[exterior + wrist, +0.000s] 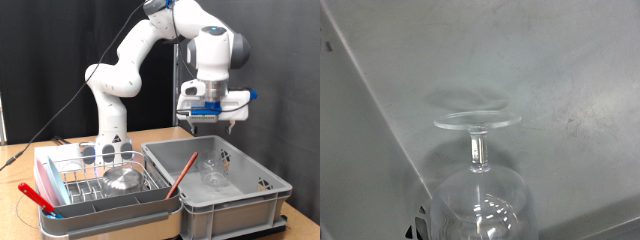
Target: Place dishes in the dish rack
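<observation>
Stemmed glass (480, 170) fills the lower centre of my wrist view: lying on its side, round foot uppermost in the frame, thin stem running down to the bowl at the frame's bottom edge, resting on the grey crate floor (560, 80), with its faint shadow on the floor just above the foot. In the exterior view the same clear glass (213, 172) sits inside the grey plastic crate (262, 195), lower right of the frame, small and hard to read there. A red-handled utensil (182, 172) stands in the right end of the dish rack's utensil holder, tip down. To the left of the crate, lower left of the frame, stands the dish rack (70, 178), silver wire in a grey tray (45, 183). In it lies a steel bowl (123, 180), and to the left of that a pale blue plate (108, 151) stands on edge against the prongs. Another red-handled utensil (36, 197) rests at the tray's front left corner. My claw (213, 122) hangs above the crate, right of centre, well clear of the glass and directly over it. No fingertips show in the wrist view, and nothing sits between my fingers; whether they are spread or closed I cannot tell. All of it stands on a wooden table (25, 165).
</observation>
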You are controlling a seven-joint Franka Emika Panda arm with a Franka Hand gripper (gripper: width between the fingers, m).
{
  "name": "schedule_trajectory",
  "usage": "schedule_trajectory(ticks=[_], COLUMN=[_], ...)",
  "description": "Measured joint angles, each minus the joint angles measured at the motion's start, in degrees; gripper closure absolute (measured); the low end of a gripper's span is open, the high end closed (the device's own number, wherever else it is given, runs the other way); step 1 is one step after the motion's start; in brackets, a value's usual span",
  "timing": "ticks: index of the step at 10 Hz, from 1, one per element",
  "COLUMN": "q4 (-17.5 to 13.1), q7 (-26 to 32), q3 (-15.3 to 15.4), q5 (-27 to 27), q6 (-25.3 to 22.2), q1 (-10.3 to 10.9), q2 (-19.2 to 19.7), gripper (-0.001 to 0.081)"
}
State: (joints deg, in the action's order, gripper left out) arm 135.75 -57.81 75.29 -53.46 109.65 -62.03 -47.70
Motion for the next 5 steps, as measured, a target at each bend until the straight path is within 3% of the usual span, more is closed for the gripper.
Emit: schedule_trajectory(ticks=[3, 5], q4=[-0.8, -1.1], q7=[-0.7, 0.1], q3=[3.4, 5.1], q5=[0.9, 0.9], q6=[-3.8, -4.0], q1=[-2.7, -4.0], q2=[0.5, 0.7], gripper=[-0.0003, -0.0003])
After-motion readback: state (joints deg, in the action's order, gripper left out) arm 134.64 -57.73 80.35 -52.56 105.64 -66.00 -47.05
